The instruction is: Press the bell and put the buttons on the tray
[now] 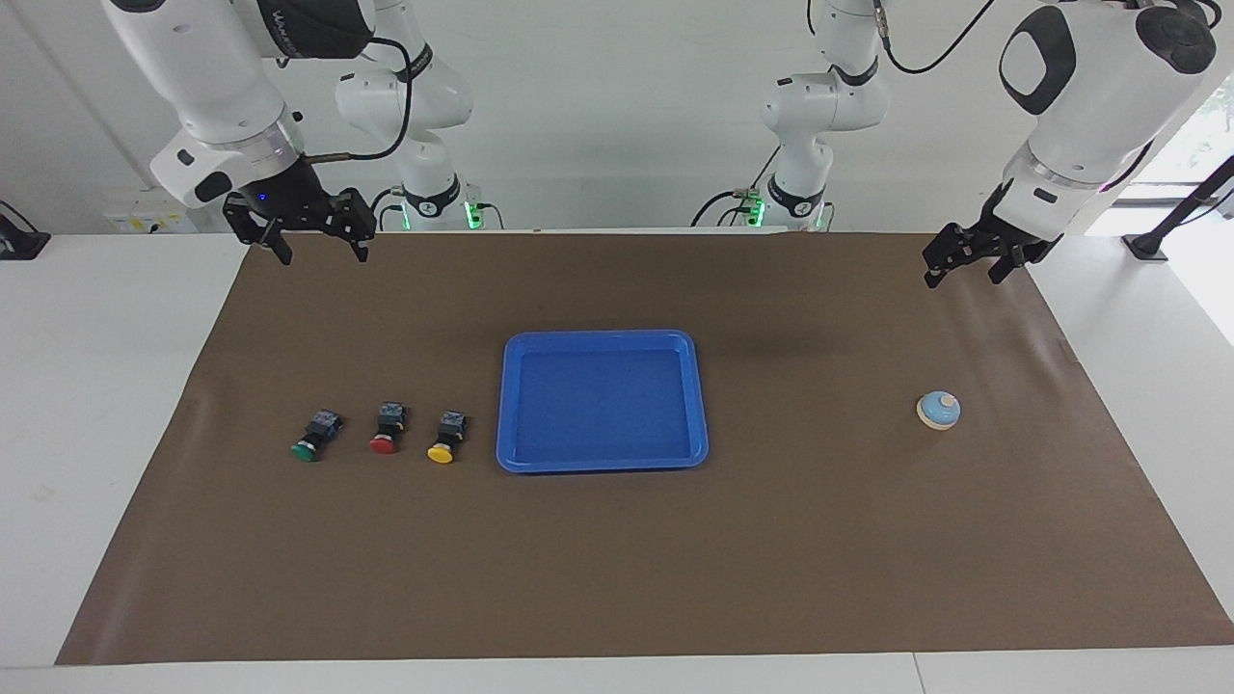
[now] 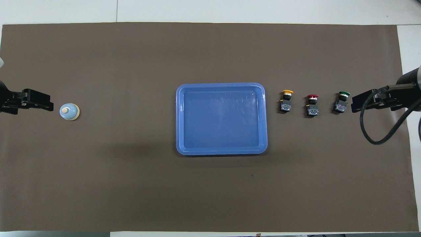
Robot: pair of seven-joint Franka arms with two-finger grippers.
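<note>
Fingers [image 1: 262, 234] on both your grippers gape empty, so nothing's started: small light-blue dome bell [image 1: 938, 410] unpressed, three black push-buttons [image 1: 385, 429] off the bright blue plastic tray [image 1: 601, 339].

Facing and overhead cameras (both high) share the tray [image 1: 603, 339].

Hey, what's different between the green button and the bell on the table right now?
The green button has a black blocky body with a round green cap and lies on its side; the bell is a light blue dome on a cream base, standing upright. The green button lies at the right arm's end of the table, the bell at the left arm's end. Both rest on the brown mat, outside the tray, untouched.
</note>
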